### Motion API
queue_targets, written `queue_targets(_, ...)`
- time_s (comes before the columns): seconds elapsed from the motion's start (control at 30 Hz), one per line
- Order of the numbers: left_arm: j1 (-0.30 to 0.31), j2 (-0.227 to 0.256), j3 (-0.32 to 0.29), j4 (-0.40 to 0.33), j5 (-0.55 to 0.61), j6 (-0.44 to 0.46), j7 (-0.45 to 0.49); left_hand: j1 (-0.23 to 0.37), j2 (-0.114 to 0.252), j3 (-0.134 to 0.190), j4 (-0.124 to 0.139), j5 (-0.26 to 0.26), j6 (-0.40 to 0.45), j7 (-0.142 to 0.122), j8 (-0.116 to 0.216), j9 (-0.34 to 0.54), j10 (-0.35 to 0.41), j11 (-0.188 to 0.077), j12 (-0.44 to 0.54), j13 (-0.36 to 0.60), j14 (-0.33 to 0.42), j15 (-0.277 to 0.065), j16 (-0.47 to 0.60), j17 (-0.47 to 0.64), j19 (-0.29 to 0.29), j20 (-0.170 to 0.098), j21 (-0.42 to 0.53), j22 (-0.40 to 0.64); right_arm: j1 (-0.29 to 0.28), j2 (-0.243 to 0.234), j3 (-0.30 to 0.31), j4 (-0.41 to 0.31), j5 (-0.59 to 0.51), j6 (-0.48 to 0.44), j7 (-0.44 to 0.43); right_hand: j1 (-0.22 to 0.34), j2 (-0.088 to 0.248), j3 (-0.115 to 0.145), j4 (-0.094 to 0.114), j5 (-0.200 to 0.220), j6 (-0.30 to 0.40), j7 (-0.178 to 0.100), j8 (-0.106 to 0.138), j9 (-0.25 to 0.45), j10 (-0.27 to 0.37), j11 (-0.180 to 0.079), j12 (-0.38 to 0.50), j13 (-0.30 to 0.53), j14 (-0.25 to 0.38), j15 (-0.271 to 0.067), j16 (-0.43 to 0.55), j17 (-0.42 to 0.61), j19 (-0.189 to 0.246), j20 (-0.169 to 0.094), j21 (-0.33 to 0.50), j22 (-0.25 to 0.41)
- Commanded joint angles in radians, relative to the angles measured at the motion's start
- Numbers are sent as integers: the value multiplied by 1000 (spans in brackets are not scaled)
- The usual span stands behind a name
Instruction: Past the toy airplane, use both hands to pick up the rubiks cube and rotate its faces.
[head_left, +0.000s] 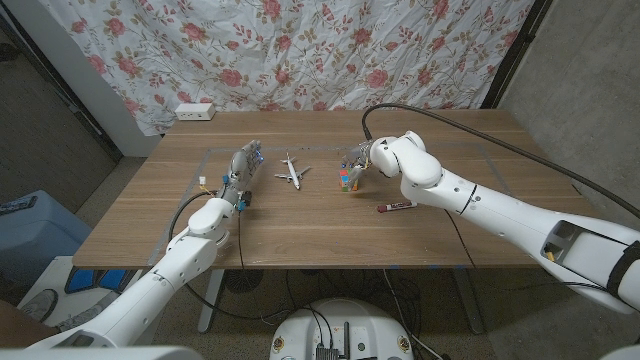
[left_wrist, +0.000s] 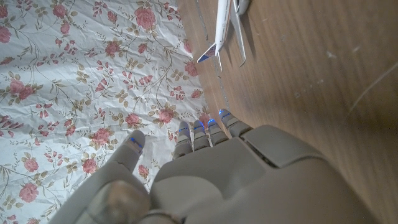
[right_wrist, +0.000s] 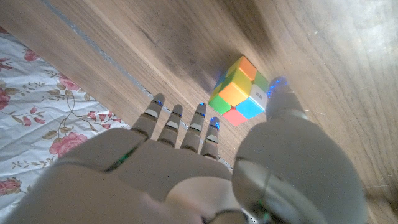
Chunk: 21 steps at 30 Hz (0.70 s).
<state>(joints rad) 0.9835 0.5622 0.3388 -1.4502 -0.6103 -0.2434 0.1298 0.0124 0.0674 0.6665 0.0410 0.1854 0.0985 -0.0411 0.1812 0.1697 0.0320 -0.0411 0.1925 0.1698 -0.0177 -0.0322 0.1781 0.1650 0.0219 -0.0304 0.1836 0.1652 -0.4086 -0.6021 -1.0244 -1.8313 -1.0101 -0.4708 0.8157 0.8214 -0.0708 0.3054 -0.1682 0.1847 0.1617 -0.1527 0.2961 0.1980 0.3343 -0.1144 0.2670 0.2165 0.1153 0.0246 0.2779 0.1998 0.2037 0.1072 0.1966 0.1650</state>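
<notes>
The right hand (head_left: 358, 160) is over the rubiks cube (head_left: 347, 181) now, and the cube sits on the tabletop (head_left: 300, 225) just to the right of the toy airplane (head_left: 291, 171), near the middle. From the right wrist view the reason for that posture is plain: the fingers (right_wrist: 180, 124) are spread on one side of the cube and the thumb reaches round the other, so the cube lies in the gap between them, ready to be closed on. The thumb tip looks to be right at the cube's edge (touching or just short of it, I cannot tell). Nothing is gripped; that hand is wide, holding nothing.

The left hand (head_left: 242, 166) waits on the far side of the airplane, well apart from the cube. In its own wrist view the fingers (left_wrist: 205, 134) point straight out, close together, nothing in them, with the airplane ahead of them on the wood. It seems parked there so the plane is not knocked while the right hand goes first.

A dark red marker (head_left: 396, 207) lies on the tabletop under the right forearm, clear of the cube. A white power strip (head_left: 195, 111) sits at the far left edge, by the flowered curtain.

My read: the pickup has not begun, and the left hand must cross past the airplane before any face can turn.
</notes>
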Motion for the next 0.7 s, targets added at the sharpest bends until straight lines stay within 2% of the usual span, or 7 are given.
queue_targets(0.03, 3, -2, 8, -4, -4, 8, -7, -2, 51, 2, -2, 1, 8, 1, 1, 3, 11, 3, 1, 6, 6, -26, 1, 5, 7, -27, 7, 5, -36, 5, 21, -1, -40, 18, -50, 16, 4, 10, 0, 1, 30, -6, 11, 2, 40, 1, 14, 1, 27, -5, 9, 2, 18, 0, 4, 2)
queue_targets(0.33, -1, -4, 12, 2, -8, 12, -14, -4, 50, 1, 0, 0, 10, 2, 1, 3, 13, 3, 2, 6, 7, -26, 1, 5, 7, -26, 7, 5, -45, 10, 32, 5, -51, 36, -70, 42, 8, 32, -1, 7, 103, -42, 34, 2, 103, -3, 21, 1, 69, -34, 17, 3, 45, -5, 3, 2)
queue_targets(0.7, -2, -7, 13, 6, -12, 14, -12, -5, 49, 0, 1, 0, 11, 2, 1, 3, 14, 2, 1, 6, 8, -26, 1, 5, 8, -25, 7, 4, -57, 11, 42, 15, -66, 61, -109, 79, 9, 52, -5, 8, 164, -63, 53, 2, 153, -15, 23, 0, 103, -57, 23, 3, 73, -15, 4, 2)
